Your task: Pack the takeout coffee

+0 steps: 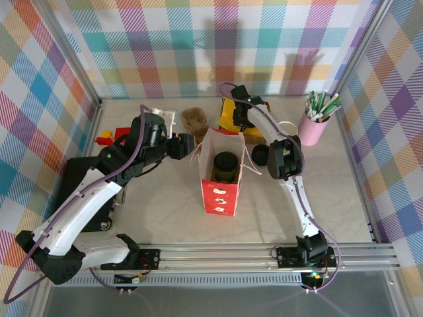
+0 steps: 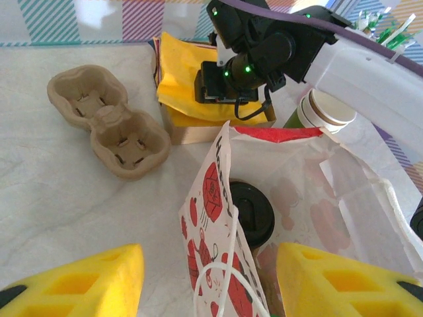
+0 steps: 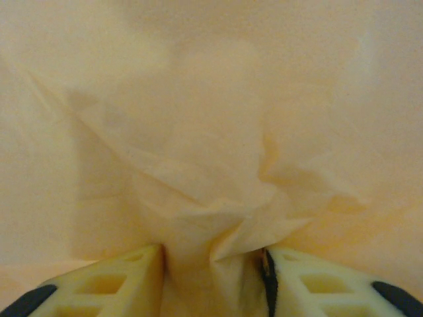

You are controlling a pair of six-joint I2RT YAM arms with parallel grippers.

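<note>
At table centre, red-and-white paper bag (image 1: 218,195) stands upright, mouth open. Takeout coffee (image 1: 225,166) sits inside it, upright, black lid (image 2: 252,212) on, green wall visible just below the lid from above. Left gripper (image 2: 208,282) at the bag's left rim: yellow fingers (image 2: 79,284) apart, one outside the bag, one over its mouth, the printed wall and white string handle (image 2: 232,244) between them; contact with either pad not discernible. Right gripper (image 3: 213,277) down on the yellow napkin stack (image 1: 227,119) behind the bag: pads still apart, closing on a raised fold of the top sheet, paper puckered between them. Brown pulp carrier (image 1: 193,121) lies left of the napkins, near the bag. Pink cup of straws (image 1: 312,129) at far right, well apart
</note>
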